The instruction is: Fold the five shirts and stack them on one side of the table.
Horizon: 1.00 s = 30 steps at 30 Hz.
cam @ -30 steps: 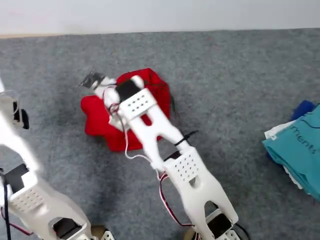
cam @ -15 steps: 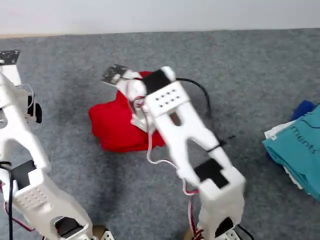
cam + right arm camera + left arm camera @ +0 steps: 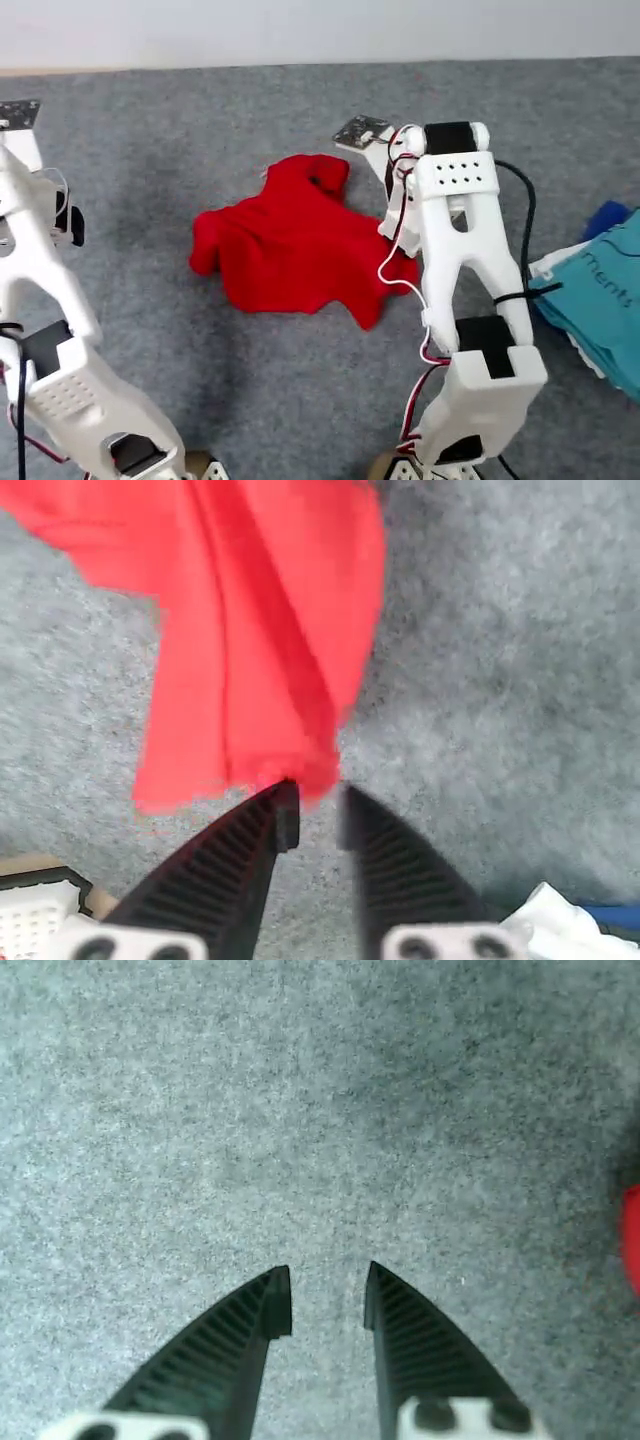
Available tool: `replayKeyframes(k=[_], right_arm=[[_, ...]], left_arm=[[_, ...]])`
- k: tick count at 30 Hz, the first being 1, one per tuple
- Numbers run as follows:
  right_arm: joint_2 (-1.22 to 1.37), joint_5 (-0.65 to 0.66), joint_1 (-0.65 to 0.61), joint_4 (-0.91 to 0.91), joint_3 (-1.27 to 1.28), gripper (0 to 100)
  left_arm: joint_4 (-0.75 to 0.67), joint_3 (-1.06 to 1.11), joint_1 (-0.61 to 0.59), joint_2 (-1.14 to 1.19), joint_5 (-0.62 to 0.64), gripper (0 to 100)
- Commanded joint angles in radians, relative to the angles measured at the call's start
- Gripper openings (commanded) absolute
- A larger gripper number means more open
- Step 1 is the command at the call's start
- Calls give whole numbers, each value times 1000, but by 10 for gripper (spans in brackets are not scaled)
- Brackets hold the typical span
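We log the right gripper [image 3: 316, 805] opening at the hem of the rumpled red cloth shirt [image 3: 290, 250] at mid-table, presumably to spread it flat. The left gripper [image 3: 327, 1300] hangs with jaws apart over the grey felt table [image 3: 300, 1110].

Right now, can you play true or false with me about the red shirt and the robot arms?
1. The red shirt lies crumpled on the grey table, not folded. True.
2. The left gripper is shut on the red shirt. False: it is open over bare table.
3. A teal shirt lies at the side of the table. True.
4. The red shirt lies on top of the teal shirt. False: they are apart, with bare table between them.
5. The right gripper is at the edge of the red shirt. True.
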Motion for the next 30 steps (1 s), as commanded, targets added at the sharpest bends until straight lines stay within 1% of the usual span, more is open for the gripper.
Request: replayKeyframes(k=[1, 6, 9, 14, 17, 19, 22, 25, 27, 30], right_arm=[[-68, -35, -13, 41, -6, 217], [-177, -35, -50, 42, -2, 199], [-255, -35, -122, 42, 40, 179], [-340, -44, -282, 41, 258, 169], [-338, -106, -366, 35, 385, 172], [-331, -126, -407, -15, 468, 173], [-298, -121, -409, -113, 545, 173], [-226, -121, -361, -189, 560, 185], [-166, -121, -315, -216, 557, 220], [-84, -120, -255, -236, 526, 228]], left_arm=[[5, -4, 8, -58, 6, 126], [8, -4, 8, -58, 6, 126], [5, -4, 8, -58, 6, 126], [2, -4, 8, -58, 9, 126], [2, -2, 8, -58, 9, 126], [2, -2, 8, -58, 9, 126], [2, -2, 8, -58, 9, 126], [2, -2, 8, -58, 9, 126], [2, 2, 8, -58, 9, 126], [2, 15, 8, -58, 9, 126]])
